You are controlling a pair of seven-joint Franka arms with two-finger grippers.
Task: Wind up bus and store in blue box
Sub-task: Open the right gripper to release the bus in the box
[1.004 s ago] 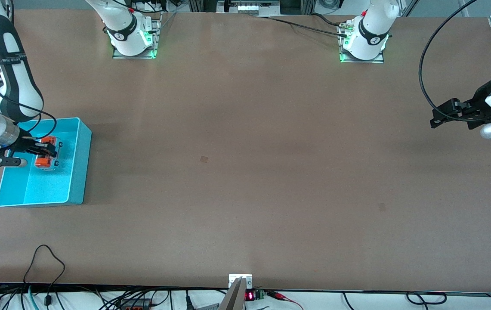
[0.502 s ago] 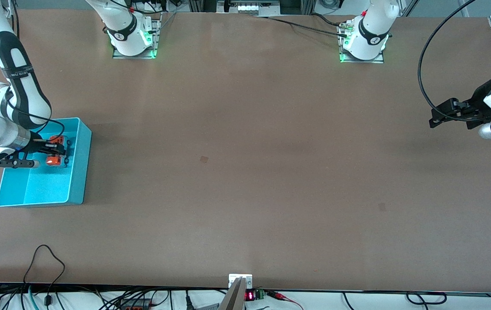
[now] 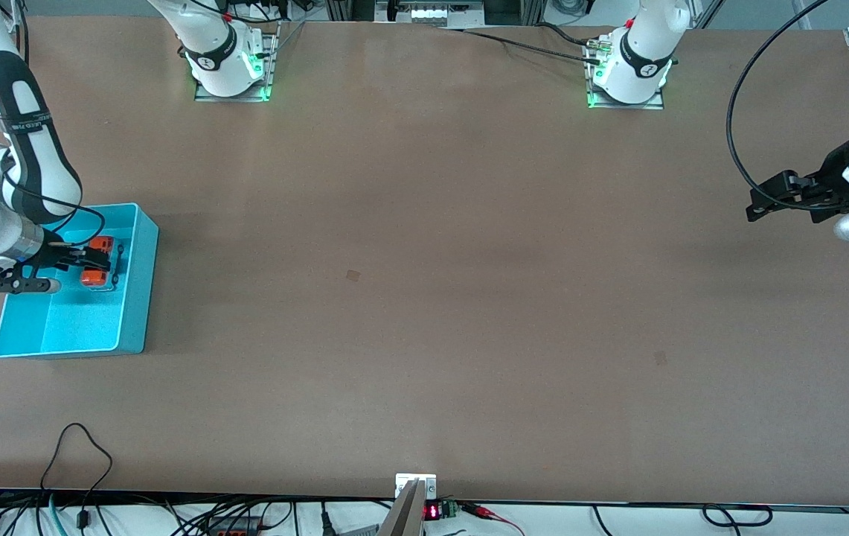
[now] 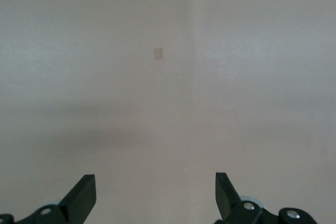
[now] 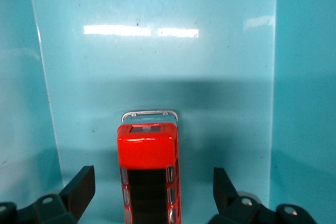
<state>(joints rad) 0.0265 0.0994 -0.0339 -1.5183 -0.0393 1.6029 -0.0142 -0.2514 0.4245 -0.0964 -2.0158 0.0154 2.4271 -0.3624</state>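
Note:
The orange bus (image 3: 101,244) (image 5: 148,153) sits upright in the blue box (image 3: 67,347), in the part farther from the front camera, close to the wall toward the left arm's end. My right gripper (image 3: 102,261) (image 5: 152,183) hangs low inside the box, open, one finger on each side of the bus with a gap on both sides. The box's blue floor (image 5: 157,66) fills the right wrist view. My left gripper (image 3: 757,201) (image 4: 154,183) waits open over bare table at the left arm's end, nothing between its fingers.
The blue box stands at the right arm's end of the brown table. Small darker patches mark the tabletop (image 3: 353,275) (image 3: 660,358) (image 4: 158,53). The arm bases (image 3: 231,71) (image 3: 629,74) stand along the table's back edge. Cables (image 3: 82,447) lie at the front edge.
My right gripper carried the bus a little toward the box wall on the left arm's side and farther from the front camera, then opened and let it go. The left arm barely moved.

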